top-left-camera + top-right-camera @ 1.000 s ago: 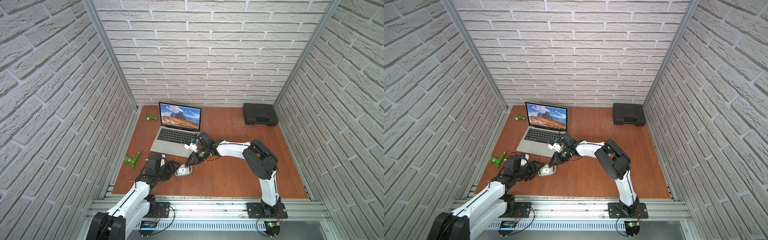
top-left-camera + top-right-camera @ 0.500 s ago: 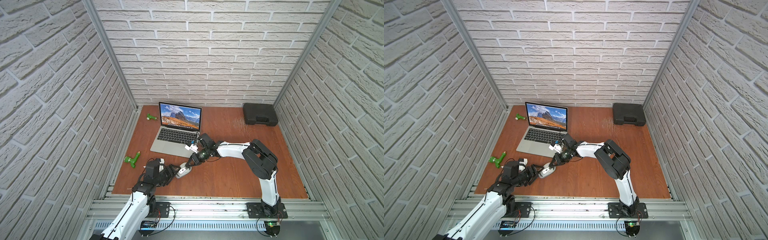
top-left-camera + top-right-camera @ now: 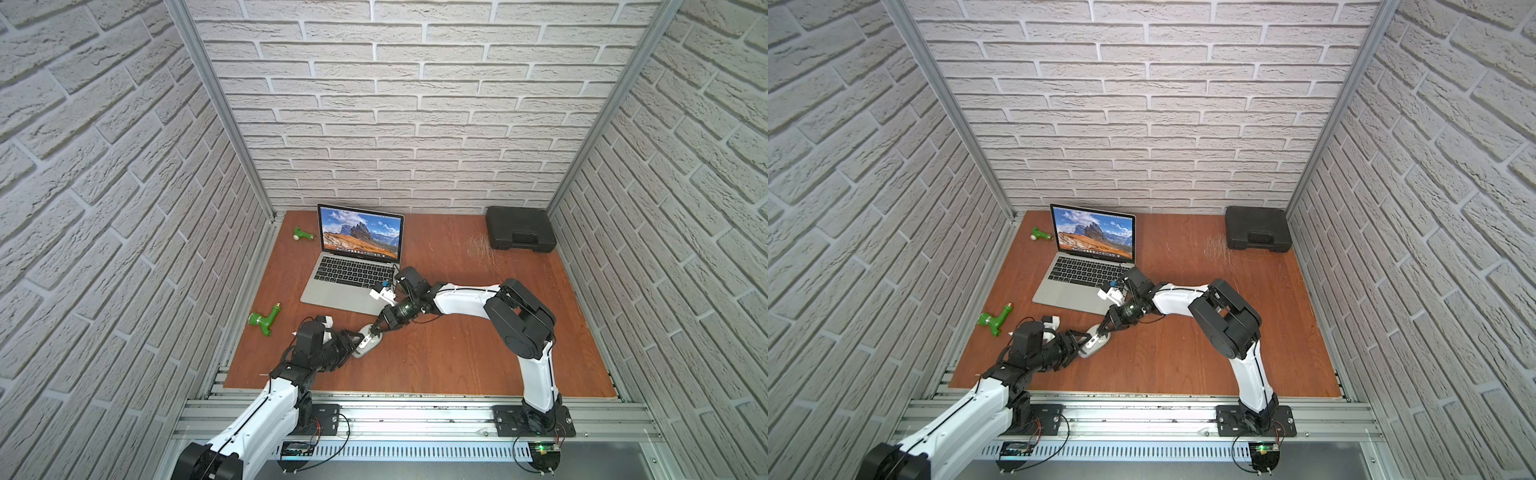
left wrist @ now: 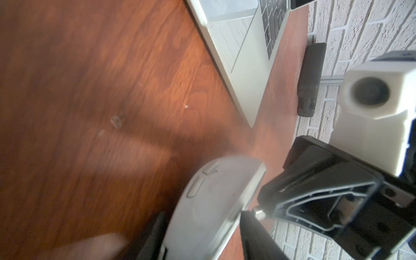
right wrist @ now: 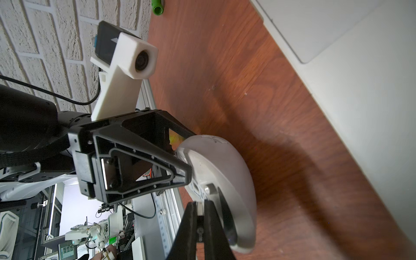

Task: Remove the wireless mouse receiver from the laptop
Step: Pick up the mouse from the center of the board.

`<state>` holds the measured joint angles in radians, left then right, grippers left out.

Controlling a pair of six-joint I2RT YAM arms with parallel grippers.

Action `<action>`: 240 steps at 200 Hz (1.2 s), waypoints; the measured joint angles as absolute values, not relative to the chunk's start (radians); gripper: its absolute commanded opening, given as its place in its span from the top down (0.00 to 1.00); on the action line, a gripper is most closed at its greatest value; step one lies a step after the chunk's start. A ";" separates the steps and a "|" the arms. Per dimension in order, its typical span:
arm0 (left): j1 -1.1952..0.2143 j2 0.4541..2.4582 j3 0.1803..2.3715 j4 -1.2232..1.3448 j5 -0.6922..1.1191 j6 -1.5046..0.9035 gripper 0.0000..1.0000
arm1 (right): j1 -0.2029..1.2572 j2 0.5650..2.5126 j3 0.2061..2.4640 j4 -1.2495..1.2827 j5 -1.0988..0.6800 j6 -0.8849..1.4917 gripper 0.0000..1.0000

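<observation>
Removal looks done: your right gripper (image 5: 200,203) pinches the receiver (image 4: 260,213) against the mouse (image 5: 225,171) between your left gripper's still-closing fingers; seat it squarely.

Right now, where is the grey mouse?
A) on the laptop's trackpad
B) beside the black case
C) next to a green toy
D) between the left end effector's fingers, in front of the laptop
D: the grey mouse sits between the fingers of the left end effector, just in front of the laptop.
</observation>
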<state>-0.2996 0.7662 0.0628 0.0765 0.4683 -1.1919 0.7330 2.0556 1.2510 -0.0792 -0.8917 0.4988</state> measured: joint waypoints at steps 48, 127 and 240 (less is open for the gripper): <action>-0.303 0.837 0.063 0.200 0.443 -1.149 0.64 | 0.725 2.060 1.248 -0.047 -0.891 0.518 0.97; -0.290 0.752 0.063 0.165 0.422 -1.095 0.97 | 0.638 1.932 1.200 -0.152 -0.857 0.463 0.97; -0.307 1.157 0.495 0.169 1.019 -0.942 1.00 | 0.647 1.460 1.307 -0.743 -0.688 -0.404 0.97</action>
<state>-0.3065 1.1568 0.4953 0.1692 1.0191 -0.9417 0.6472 1.4605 1.3067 -0.7433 -0.6876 -0.4038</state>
